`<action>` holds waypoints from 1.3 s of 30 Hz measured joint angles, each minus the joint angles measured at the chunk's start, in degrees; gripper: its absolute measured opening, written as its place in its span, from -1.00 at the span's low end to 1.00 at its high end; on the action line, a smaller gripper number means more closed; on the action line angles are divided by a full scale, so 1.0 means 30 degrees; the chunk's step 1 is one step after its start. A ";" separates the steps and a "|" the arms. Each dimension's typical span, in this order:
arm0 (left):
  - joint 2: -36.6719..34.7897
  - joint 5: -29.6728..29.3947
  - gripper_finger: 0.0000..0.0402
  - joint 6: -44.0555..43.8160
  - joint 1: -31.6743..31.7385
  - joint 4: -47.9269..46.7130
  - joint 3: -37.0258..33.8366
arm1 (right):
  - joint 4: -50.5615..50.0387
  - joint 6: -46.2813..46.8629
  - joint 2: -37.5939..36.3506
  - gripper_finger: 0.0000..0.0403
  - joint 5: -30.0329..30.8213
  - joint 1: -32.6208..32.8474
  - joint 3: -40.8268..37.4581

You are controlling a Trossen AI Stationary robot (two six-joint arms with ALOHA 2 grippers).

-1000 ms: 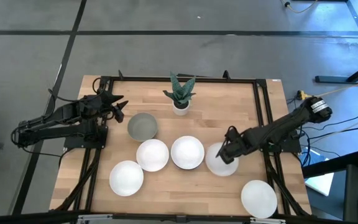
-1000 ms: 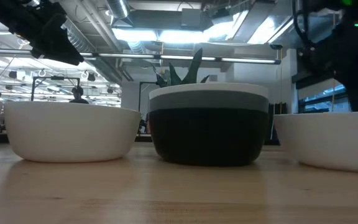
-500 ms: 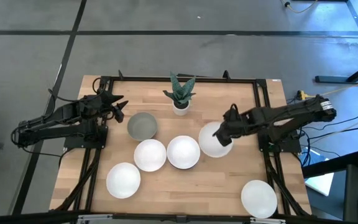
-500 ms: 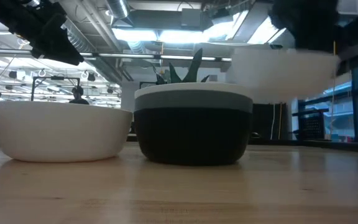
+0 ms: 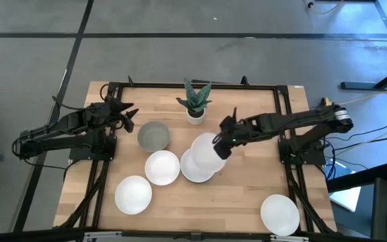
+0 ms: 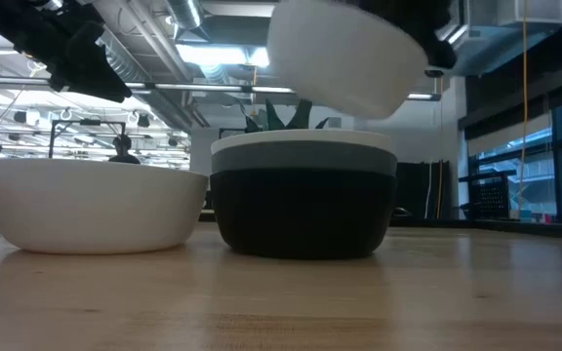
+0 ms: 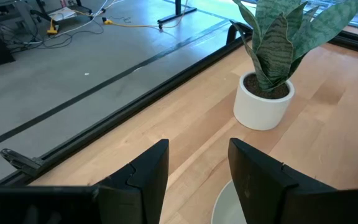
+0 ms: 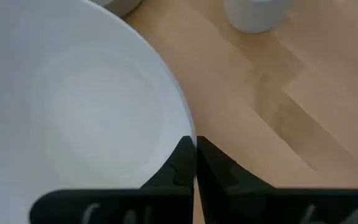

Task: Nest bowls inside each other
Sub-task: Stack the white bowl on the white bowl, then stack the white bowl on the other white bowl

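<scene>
Now right hand (image 5: 228, 135) is pinching a white bowl's (image 5: 207, 149) rim above the bowl stack (image 6: 303, 205); left hand (image 5: 127, 115) is idling, fingers wide.

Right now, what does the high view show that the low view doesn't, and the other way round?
Only the high view shows the grey bowl, two white bowls at front left and front right, and the plant's pot. Only the low view shows that the stack is layered black, grey, then white, and that the carried bowl hangs tilted above it. Both show the right fingers shut on the carried bowl and a white bowl beside the stack.
</scene>
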 joint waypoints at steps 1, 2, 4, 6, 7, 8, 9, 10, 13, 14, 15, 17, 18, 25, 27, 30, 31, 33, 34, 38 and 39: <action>-0.0003 0.0000 -0.20 0.0000 0.0003 0.0000 -0.0003 | 0.0235 -0.0155 0.0298 -0.98 -0.0178 -0.0011 -0.0005; -0.0001 0.0000 -0.20 0.0000 0.0004 0.0004 0.0002 | 0.0480 -0.0339 0.0569 -0.98 -0.0471 -0.0051 -0.0005; -0.0004 0.0000 -0.20 0.0000 -0.0003 0.0000 -0.0005 | 0.1071 -0.0426 0.1130 -0.98 -0.1064 -0.0112 -0.0005; 0.0002 0.0000 -0.20 0.0000 0.0004 0.0000 -0.0005 | 0.1547 -0.0725 0.1756 -0.98 -0.1729 -0.0201 -0.0005; 0.0002 0.0000 -0.20 0.0000 -0.0003 0.0000 -0.0003 | 0.1682 -0.0885 0.2044 -0.98 -0.2001 -0.0222 -0.0005; -0.0003 0.0000 -0.20 0.0000 -0.0003 0.0000 0.0002 | 0.1797 -0.0944 0.2355 -0.98 -0.2239 -0.0233 -0.0005; 0.0002 0.0000 -0.20 0.0000 -0.0003 0.0000 -0.0004 | 0.1921 -0.0968 0.2656 -0.98 -0.2476 -0.0257 -0.0005; 0.0001 0.0000 -0.20 0.0000 0.0004 0.0000 -0.0004 | 0.1976 -0.1069 0.2952 -0.98 -0.2667 -0.0289 -0.0005; 0.0002 0.0000 -0.20 0.0000 -0.0002 0.0000 -0.0005 | 0.1915 -0.1301 0.3676 -0.98 -0.3080 -0.0307 -0.0005; 0.0002 0.0000 -0.20 0.0000 0.0004 0.0000 -0.0005 | 0.1915 -0.1333 0.3864 -0.98 -0.3289 -0.0346 -0.0005; -0.0004 0.0000 -0.20 0.0000 0.0004 0.0000 -0.0003 | 0.1892 -0.1339 0.4027 -0.98 -0.3381 -0.0357 -0.0005; 0.0001 0.0000 -0.20 0.0000 0.0002 0.0000 -0.0001 | 0.1700 -0.1340 0.4263 -0.98 -0.3615 -0.0361 -0.0009; 0.0002 0.0000 -0.20 0.0000 0.0001 0.0000 -0.0005 | 0.1626 -0.1340 0.4310 -0.98 -0.3719 -0.0374 -0.0012; -0.0005 0.0000 -0.20 0.0000 0.0001 0.0001 -0.0004 | -0.0042 -0.0932 0.4321 -0.98 -0.4229 -0.0512 -0.0012; -0.0001 0.0000 -0.20 0.0000 0.0000 0.0004 -0.0002 | -0.0401 -0.0926 0.4321 -0.98 -0.4245 -0.0517 -0.0012; 0.0002 0.0000 -0.20 0.0000 -0.0003 0.0002 0.0000 | -0.0269 -0.0939 0.4321 -0.95 -0.4238 -0.0517 -0.0012; 0.0002 0.0000 -0.20 0.0000 0.0004 0.0000 -0.0005 | -0.0166 -0.0952 0.4294 -0.92 -0.4286 -0.0517 -0.0012; 0.0002 -0.0007 -0.20 0.0000 -0.0003 0.0000 -0.0005 | 0.0032 -0.0961 0.4263 -0.84 -0.4369 -0.0557 -0.0012; 0.0001 0.0000 -0.20 0.0000 -0.0002 0.0000 0.0001 | 0.0062 -0.0818 0.4260 -0.80 -0.4432 -0.0572 -0.0012; -0.0003 0.0000 -0.20 0.0000 -0.0003 0.0000 0.0000 | 0.0175 -0.0661 0.4262 -0.65 -0.4544 -0.0678 -0.0012; 0.0002 -0.0007 -0.20 0.0000 0.0002 0.0000 -0.0003 | 0.0258 -0.0741 0.4263 -0.61 -0.4550 -0.0678 -0.0012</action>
